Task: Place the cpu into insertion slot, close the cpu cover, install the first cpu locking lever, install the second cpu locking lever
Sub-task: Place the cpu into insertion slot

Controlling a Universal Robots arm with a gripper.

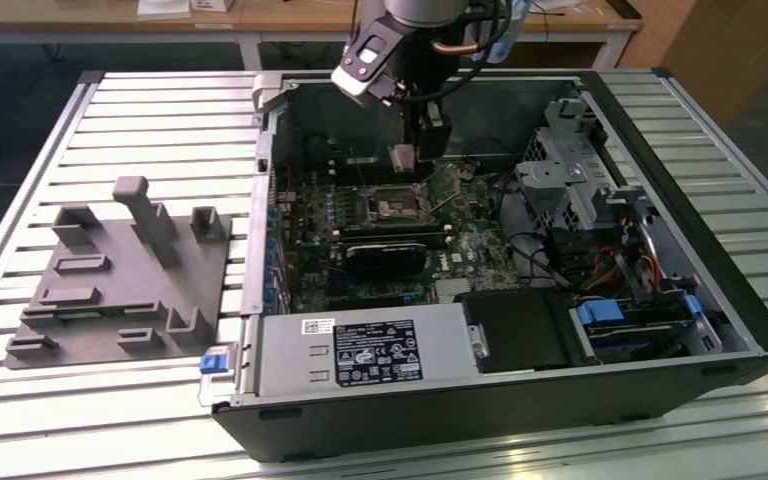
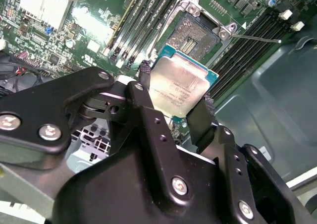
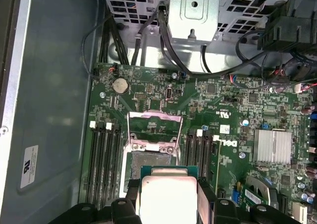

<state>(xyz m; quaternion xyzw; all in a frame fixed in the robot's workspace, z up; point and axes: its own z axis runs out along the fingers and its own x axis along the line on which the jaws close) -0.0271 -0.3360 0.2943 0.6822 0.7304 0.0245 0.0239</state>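
The cpu (image 2: pixel 179 84), a flat square chip with a dull silver top and green edge, is clamped between my gripper's (image 2: pixel 176 92) two black fingers (image 2: pixel 202 119). In both wrist views it hangs just above and beside the insertion slot (image 2: pixel 194 34), a dark square socket on the green board. In the first wrist view the cpu (image 3: pixel 166 194) sits at the edge of the insertion slot (image 3: pixel 147 160), and the cpu cover (image 3: pixel 154 116) stands swung open behind it. A thin locking lever (image 2: pixel 257 37) sticks out sideways from the socket. In the exterior view my gripper (image 1: pixel 406 156) hovers over the insertion slot (image 1: pixel 395 205).
The open computer case (image 1: pixel 651 110) lies on a slatted table. Memory slots (image 3: pixel 104 164) flank the socket, a silver heatsink (image 3: pixel 272 145) and a long black card (image 1: pixel 384 252) lie nearby, with cables and a drive cage (image 1: pixel 564 180) beyond. A grey fixture (image 1: pixel 117 270) sits on the exterior view's left.
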